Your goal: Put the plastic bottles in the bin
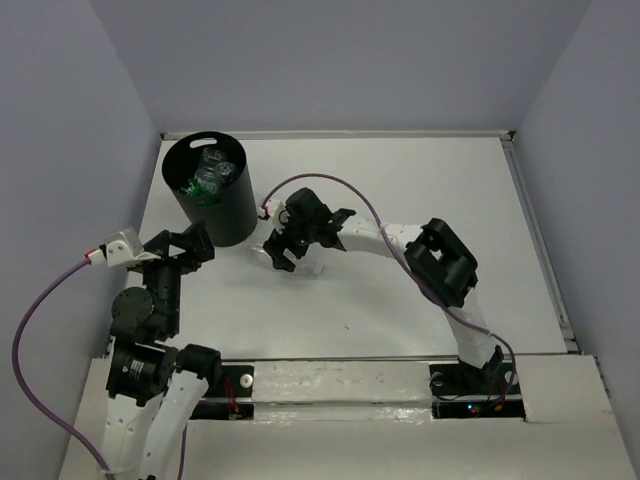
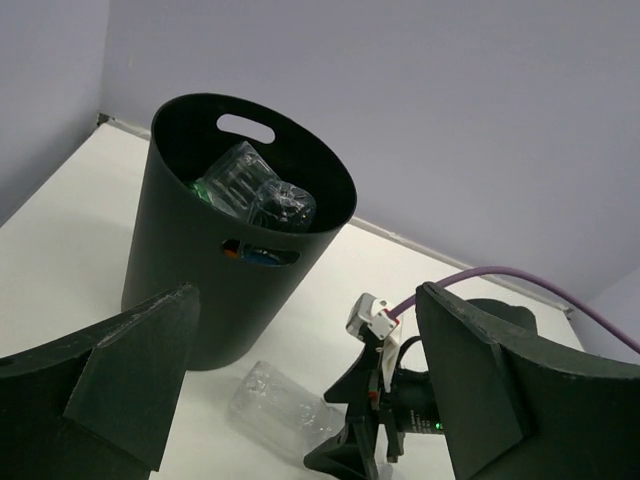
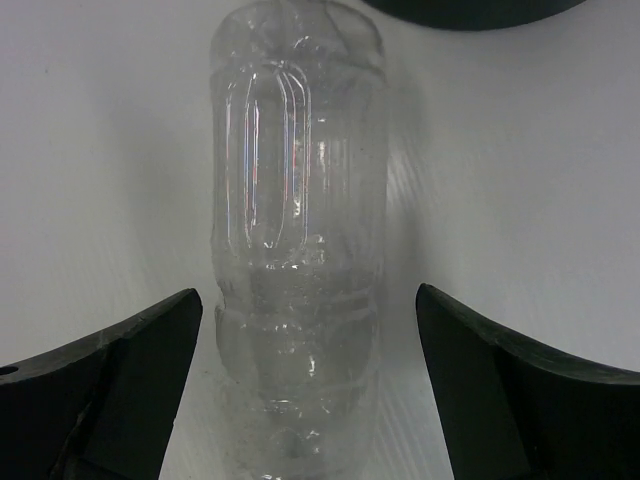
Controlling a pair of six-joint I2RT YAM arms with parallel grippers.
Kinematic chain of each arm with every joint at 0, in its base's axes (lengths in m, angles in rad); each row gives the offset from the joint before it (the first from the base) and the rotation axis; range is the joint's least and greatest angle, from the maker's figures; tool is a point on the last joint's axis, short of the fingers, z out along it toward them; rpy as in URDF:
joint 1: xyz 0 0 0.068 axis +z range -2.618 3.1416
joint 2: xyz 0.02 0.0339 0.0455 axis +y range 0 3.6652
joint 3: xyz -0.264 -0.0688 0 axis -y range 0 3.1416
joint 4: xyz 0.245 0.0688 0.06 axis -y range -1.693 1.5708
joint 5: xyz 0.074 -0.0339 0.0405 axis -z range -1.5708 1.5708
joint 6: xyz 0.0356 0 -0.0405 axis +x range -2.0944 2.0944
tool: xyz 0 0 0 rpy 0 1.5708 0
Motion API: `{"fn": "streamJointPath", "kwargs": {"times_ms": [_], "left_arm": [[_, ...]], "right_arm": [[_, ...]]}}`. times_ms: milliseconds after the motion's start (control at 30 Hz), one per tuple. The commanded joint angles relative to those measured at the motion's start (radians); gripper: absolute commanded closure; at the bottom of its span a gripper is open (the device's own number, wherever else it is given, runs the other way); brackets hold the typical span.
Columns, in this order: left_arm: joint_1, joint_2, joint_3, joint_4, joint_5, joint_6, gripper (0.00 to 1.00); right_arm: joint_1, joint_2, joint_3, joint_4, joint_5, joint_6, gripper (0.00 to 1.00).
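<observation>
The black bin (image 1: 222,215) stands at the table's far left and holds several bottles (image 1: 212,172), clear and green. It also shows in the left wrist view (image 2: 190,270), where an orange and a blue patch show through a handle slot. A plain clear bottle (image 3: 300,230) lies on the table just right of the bin, also seen in the top view (image 1: 313,268) and the left wrist view (image 2: 280,405). My right gripper (image 3: 310,300) is open with a finger on each side of this bottle, not touching it. My left gripper (image 1: 200,246) is open and empty, near the bin's front.
Grey walls close in the white table (image 1: 420,190) on three sides. The right arm's purple cable (image 1: 330,182) arcs above the table. The bin's base edge (image 3: 470,8) shows just beyond the bottle in the right wrist view.
</observation>
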Motion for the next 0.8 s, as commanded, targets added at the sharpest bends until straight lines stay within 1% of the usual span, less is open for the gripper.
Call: {"fn": "streamJointPath", "kwargs": {"times_ms": [0,33,67,133,167,200,233,267,300,333,367,400,500,533,600,767], "left_arm": [[-0.002,0.042,0.048,-0.015,0.055,-0.033,0.01],[-0.002,0.052,0.063,-0.029,0.066,-0.049,0.01],[-0.002,0.060,0.071,-0.045,0.075,-0.060,0.01],[-0.001,0.092,0.088,-0.101,0.107,-0.085,0.01],[-0.001,0.106,0.102,-0.141,0.132,-0.112,0.01],[-0.002,0.118,0.109,-0.141,0.132,-0.126,0.01],[-0.002,0.129,0.114,-0.175,0.175,-0.137,0.01],[-0.001,0.149,0.114,-0.184,0.204,-0.143,0.01],[-0.002,0.155,0.111,-0.195,0.265,-0.161,0.01],[-0.002,0.161,0.097,-0.195,0.294,-0.175,0.01],[-0.002,0.166,0.089,-0.192,0.323,-0.191,0.01],[-0.002,0.171,0.082,-0.178,0.380,-0.217,0.01],[-0.002,0.192,0.056,-0.152,0.420,-0.249,0.01],[-0.002,0.206,0.040,-0.114,0.461,-0.272,0.01],[-0.002,0.218,0.020,-0.097,0.483,-0.295,0.01],[-0.001,0.246,-0.053,0.027,0.491,-0.372,0.01]], "right_arm": [[0.001,0.003,-0.015,-0.035,-0.107,0.008,0.10],[0.001,0.000,-0.022,-0.027,-0.109,0.015,0.13],[0.001,-0.004,-0.031,-0.015,-0.101,0.023,0.22],[0.001,-0.038,-0.079,0.041,-0.089,0.051,0.32],[0.001,-0.056,-0.102,0.074,-0.072,0.063,0.41],[0.001,-0.081,-0.126,0.101,-0.063,0.074,0.43],[0.001,-0.107,-0.172,0.127,-0.055,0.095,0.45],[0.001,-0.163,-0.191,0.164,-0.047,0.104,0.46],[0.001,-0.194,-0.209,0.181,-0.037,0.123,0.48],[0.001,-0.225,-0.246,0.212,-0.032,0.131,0.48],[0.001,-0.289,-0.266,0.236,-0.027,0.141,0.49],[0.001,-0.320,-0.286,0.253,-0.030,0.158,0.49],[0.001,-0.421,-0.344,0.307,-0.056,0.183,0.49],[0.001,-0.461,-0.360,0.321,-0.073,0.196,0.49],[0.001,-0.495,-0.374,0.333,-0.087,0.206,0.49],[0.001,-0.562,-0.397,0.375,-0.141,0.264,0.49]]}}
